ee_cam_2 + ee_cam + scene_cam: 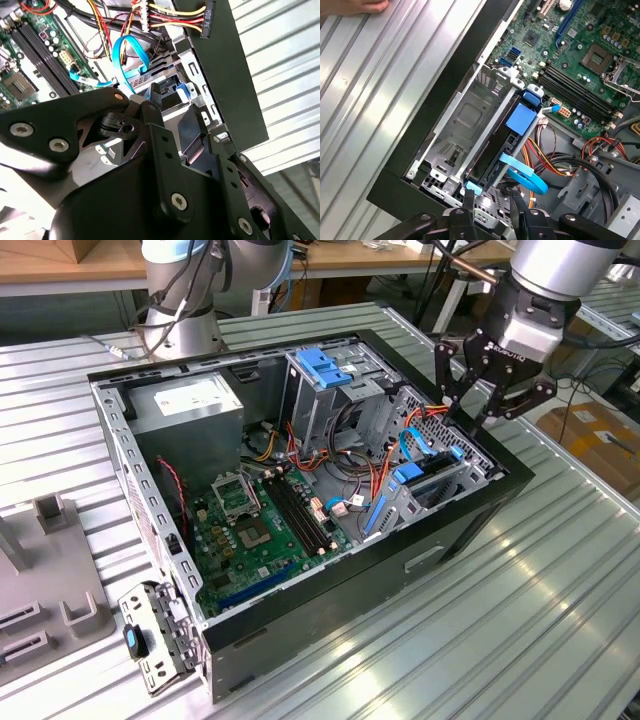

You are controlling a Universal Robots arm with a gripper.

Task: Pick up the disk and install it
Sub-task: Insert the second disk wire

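Ribbed metal worktop (560,570) carries an open black computer case (400,560) lying on its side, with a second arm's base (185,310) standing behind it. Inside the case, a green circuit board (255,535) covers the floor, a grey power-supply box (190,405) sits in the far corner toward the exterior view's left, and a metal drive cage with a blue latch (325,365) on top stands beside it. Red, yellow and orange wires (375,475) run between the cage and the board.

At the case's near corner toward the exterior view's right is a metal bay (470,120). The disk (512,137) sits on edge in this bay, its blue rails and a blue tab showing in the first wrist view, with a light-blue cable (525,177) looping just beside its end. In the exterior view the disk (430,480) lies in the same bay against the case's front wall.

The hand (468,410) hangs just above that bay, pointing down, its dark fingers (445,370) spread apart and holding nothing. The arm reaches in from the exterior view's upper right.

A person's fingertips (355,6) rest on the worktop in the first wrist view.
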